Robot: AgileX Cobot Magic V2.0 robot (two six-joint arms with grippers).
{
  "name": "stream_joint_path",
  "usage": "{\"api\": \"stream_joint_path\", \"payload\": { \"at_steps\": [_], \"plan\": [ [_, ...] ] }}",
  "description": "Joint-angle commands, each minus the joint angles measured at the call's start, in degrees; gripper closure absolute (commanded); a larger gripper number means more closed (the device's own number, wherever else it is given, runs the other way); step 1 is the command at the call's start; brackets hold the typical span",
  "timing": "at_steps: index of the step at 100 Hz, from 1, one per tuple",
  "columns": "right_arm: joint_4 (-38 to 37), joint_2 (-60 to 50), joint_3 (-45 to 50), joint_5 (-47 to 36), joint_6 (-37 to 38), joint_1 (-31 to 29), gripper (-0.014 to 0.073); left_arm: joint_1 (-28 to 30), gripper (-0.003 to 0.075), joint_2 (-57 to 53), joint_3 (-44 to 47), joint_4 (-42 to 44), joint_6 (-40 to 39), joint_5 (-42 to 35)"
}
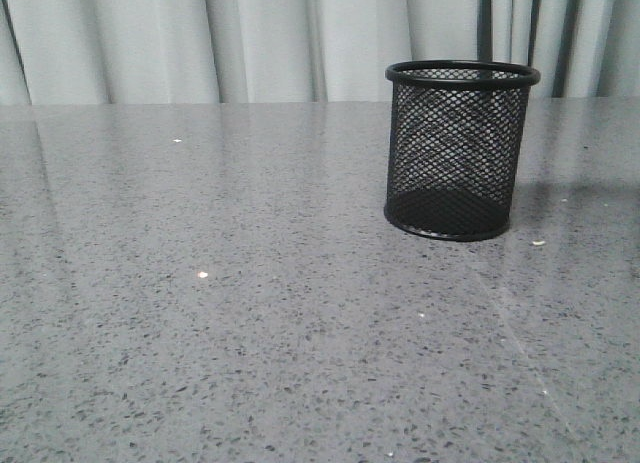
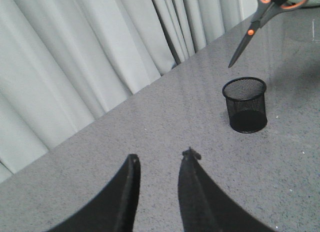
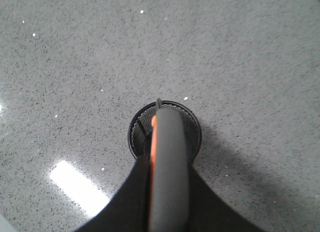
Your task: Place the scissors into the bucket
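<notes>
The bucket (image 1: 458,151), a black wire-mesh cup, stands upright on the grey table at the right; nothing shows inside it. It also shows in the left wrist view (image 2: 245,104) and the right wrist view (image 3: 165,129). The scissors (image 2: 265,17), grey handles lined in orange, hang blades-down in the air above the bucket. My right gripper (image 3: 167,164) is shut on the scissors' handle (image 3: 169,172), above and to the right of the bucket's mouth. My left gripper (image 2: 160,159) is open and empty, well away from the bucket. Neither gripper shows in the front view.
The grey speckled table (image 1: 250,313) stretches around the bucket. Pale curtains (image 1: 250,38) hang behind the table's far edge. A few small white specks (image 1: 203,274) lie on the surface.
</notes>
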Motion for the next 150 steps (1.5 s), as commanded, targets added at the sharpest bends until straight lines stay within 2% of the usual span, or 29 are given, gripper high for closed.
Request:
{"api": "stream_joint_path", "payload": {
  "at_steps": [1, 16, 54, 72, 114, 119, 126, 138, 143, 150],
  "plan": [
    [-0.2, 0.8, -1.8, 1.4, 1.5, 1.1, 0.0656, -0.3, 0.0551, -1.1, 2.5, -1.2, -0.8, -7.5],
    [-5.5, 3.3, -1.8, 1.4, 3.5, 3.4, 0.0656, -0.3, 0.0551, -2.2, 4.4, -1.4, -0.8, -8.8],
    [-5.9, 6.6, -1.7, 1.4, 4.0, 5.7, 0.0656, -0.3, 0.0551, -2.2, 4.9, -1.4, -0.8, -9.5],
    [-10.4, 9.9, -1.7, 1.4, 4.0, 5.7, 0.0656, -0.3, 0.0551, -2.2, 4.9, -1.4, -0.8, -9.9],
    [-8.1, 16.2, -1.7, 1.4, 4.0, 5.7, 0.0645, -0.3, 0.0551, -2.2, 4.9, -1.6, -0.8, -9.9],
    [-8.0, 16.7, -1.7, 1.4, 4.0, 5.7, 0.0610, -0.3, 0.0551, -2.2, 4.9, -1.6, -0.8, -9.9],
    [-8.0, 17.6, -1.7, 1.3, 4.0, 5.7, 0.0510, -0.3, 0.0551, -2.2, 4.9, -1.6, -0.8, -9.9],
    [-8.0, 17.8, -1.8, 0.3, 4.0, 5.7, 0.0261, -0.3, 0.0551, -2.2, 4.9, -1.6, -0.8, -9.9],
    [-8.0, 17.7, -2.0, 0.2, 4.0, 5.7, 0.0187, -0.3, 0.0551, -2.2, 4.9, -1.6, -0.8, -9.9],
    [-8.0, 17.5, -2.7, 0.2, 4.0, 5.7, 0.0129, -0.3, 0.0551, -2.2, 4.9, -1.6, -0.8, -9.9]
  ]
}}
